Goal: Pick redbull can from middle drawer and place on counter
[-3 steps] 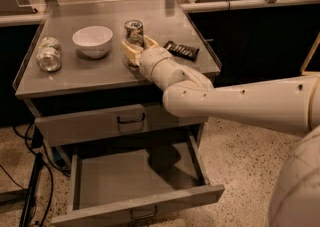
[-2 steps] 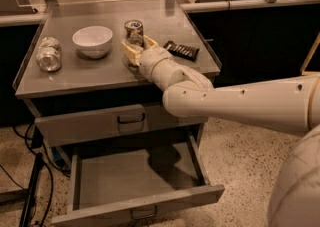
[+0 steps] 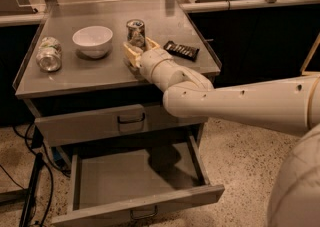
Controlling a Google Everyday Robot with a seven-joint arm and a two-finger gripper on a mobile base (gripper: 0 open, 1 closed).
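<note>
The redbull can [image 3: 135, 31] stands upright on the counter [image 3: 100, 73], near its middle, between a white bowl and a dark flat packet. My gripper [image 3: 141, 49] reaches in from the right and sits low at the can's near side. One finger stands at each side of the can's base and they look spread apart. The middle drawer [image 3: 135, 178] is pulled out below the shut top drawer [image 3: 115, 123], and its inside is bare.
A white bowl [image 3: 93, 40] sits left of the can. A silver drink can [image 3: 49, 55] lies at the counter's left edge. A dark flat packet [image 3: 182, 50] lies to the right of the can. Cables [image 3: 30, 181] run down the cabinet's left side.
</note>
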